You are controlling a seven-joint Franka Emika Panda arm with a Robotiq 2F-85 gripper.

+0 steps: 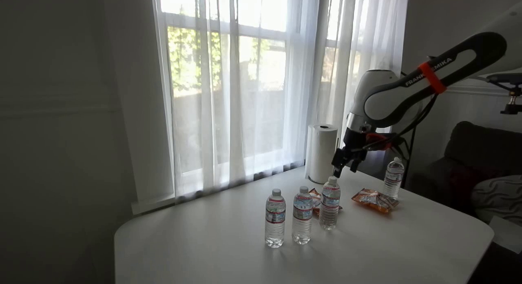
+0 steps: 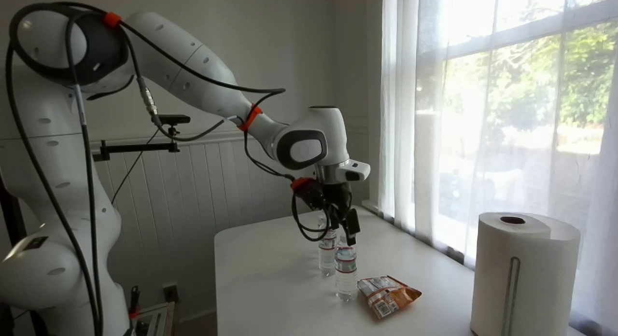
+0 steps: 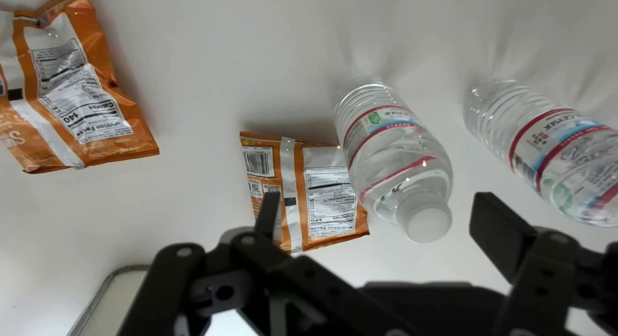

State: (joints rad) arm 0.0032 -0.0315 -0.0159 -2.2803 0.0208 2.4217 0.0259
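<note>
Wrist view: the gripper [image 3: 378, 213] is empty, its fingers [image 3: 268, 215] spread wide near the top of a water bottle [image 3: 400, 155], which stands upright on the table [image 3: 207, 51] just beside a snack bag [image 3: 333, 205]. I judge the bottle moderately heavy if full, its thin plastic smooth and easily dented. Grasp squarely at the label [image 3: 381, 124]; the cap [image 3: 428, 226] offers less purchase.

White counter [image 1: 204, 235] carries four upright water bottles [image 1: 329, 204] — two orange snack bags [image 1: 375, 200] near them — plus a paper-towel roll [image 1: 323, 153]
</note>
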